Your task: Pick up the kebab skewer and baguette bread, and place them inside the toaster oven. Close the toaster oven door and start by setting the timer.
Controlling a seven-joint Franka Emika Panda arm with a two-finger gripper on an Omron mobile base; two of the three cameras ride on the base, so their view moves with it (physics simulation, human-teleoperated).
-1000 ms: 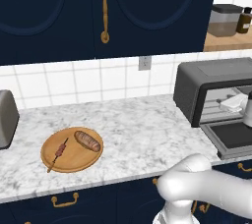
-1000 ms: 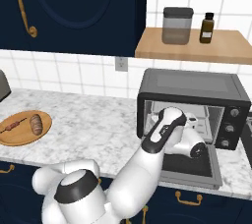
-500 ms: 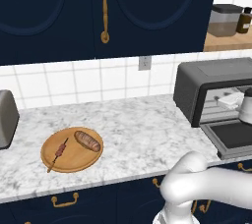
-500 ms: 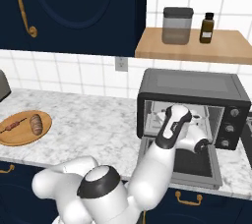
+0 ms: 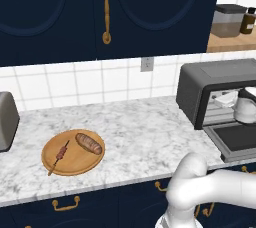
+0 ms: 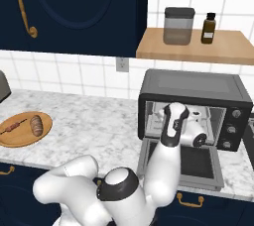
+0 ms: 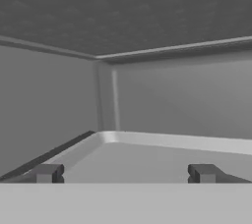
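Jaws spread wide and empty, the two-finger gripper [image 7: 124, 173] reaches inside the dark grey boxy toaster oven [image 6: 194, 92], its drop-down door [image 6: 181, 163] lying open. The golden-brown baguette [image 5: 89, 143] and thin wooden kebab skewer [image 5: 60, 154] rest on a round wooden board [image 5: 75, 164] well apart on the marble counter [image 5: 135, 127].

A round wooden board [image 5: 73, 158] lies on the marble counter [image 5: 145, 132] — far to the gripper's left. Farther left stands a silver toaster [image 5: 7, 121]. Above the gripper, a wooden shelf [image 6: 193, 49] holds a grey canister [image 6: 178, 26] and a brown bottle [image 6: 209, 28] — side by side.
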